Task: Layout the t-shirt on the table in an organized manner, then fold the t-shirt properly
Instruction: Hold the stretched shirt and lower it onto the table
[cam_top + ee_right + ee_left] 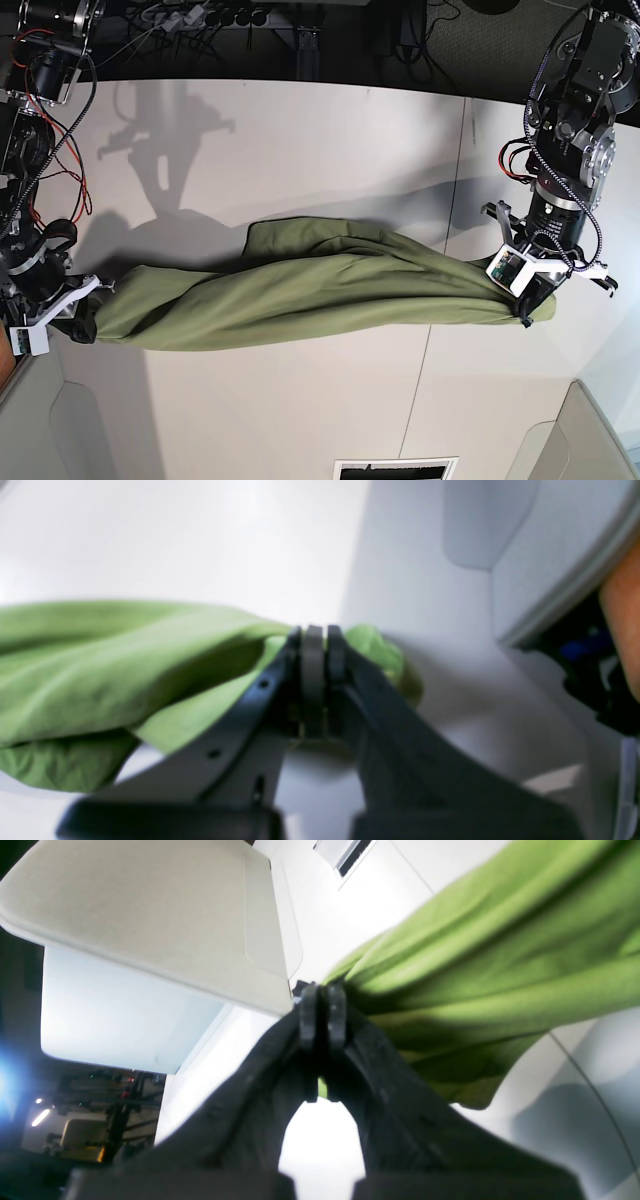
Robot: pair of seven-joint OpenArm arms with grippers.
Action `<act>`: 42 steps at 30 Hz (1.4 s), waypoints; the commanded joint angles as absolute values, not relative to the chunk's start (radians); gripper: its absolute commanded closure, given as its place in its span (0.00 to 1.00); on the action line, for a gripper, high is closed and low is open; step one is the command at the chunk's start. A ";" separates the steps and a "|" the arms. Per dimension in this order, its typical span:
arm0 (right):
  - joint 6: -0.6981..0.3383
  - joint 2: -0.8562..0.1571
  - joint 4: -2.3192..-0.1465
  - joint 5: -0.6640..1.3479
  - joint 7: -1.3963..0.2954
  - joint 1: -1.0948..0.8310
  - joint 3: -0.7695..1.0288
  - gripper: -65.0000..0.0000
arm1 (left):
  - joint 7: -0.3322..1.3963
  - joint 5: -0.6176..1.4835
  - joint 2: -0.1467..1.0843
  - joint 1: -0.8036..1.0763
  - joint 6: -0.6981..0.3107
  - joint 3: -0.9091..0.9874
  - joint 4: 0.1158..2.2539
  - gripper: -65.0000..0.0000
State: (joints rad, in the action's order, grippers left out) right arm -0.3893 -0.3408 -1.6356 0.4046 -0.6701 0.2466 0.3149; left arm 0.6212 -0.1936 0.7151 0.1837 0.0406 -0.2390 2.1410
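Observation:
The olive-green t-shirt (320, 290) hangs stretched between my two grippers as a long sagging band over the white table (300, 150). My left gripper (528, 305) is shut on the shirt's right end; in the left wrist view its jaws (322, 1015) pinch the cloth (490, 965). My right gripper (82, 318) is shut on the shirt's left end; in the right wrist view its jaws (316, 660) are closed on the fabric (100, 680). The shirt's middle droops low, touching or just above the table.
A dark seam (445, 300) runs across the table near the right side. Cables and gear (200, 20) line the far edge. A vent slot (395, 468) sits at the near edge. Grey panels (150, 915) stand by the table's corners.

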 commanded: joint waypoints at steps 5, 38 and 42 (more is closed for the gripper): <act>-0.400 -0.346 -1.614 0.422 -0.597 0.274 0.310 1.00 | 0.507 -0.185 0.731 0.162 0.013 -0.229 2.080 1.00; -0.367 -0.316 -1.301 0.360 -0.492 0.193 0.204 0.51 | 0.581 0.152 0.501 0.058 -0.117 -0.229 1.816 0.59; -0.375 -0.262 -1.292 0.360 -0.482 0.193 0.203 0.51 | 0.556 0.152 0.453 0.053 -0.142 -0.229 1.715 0.59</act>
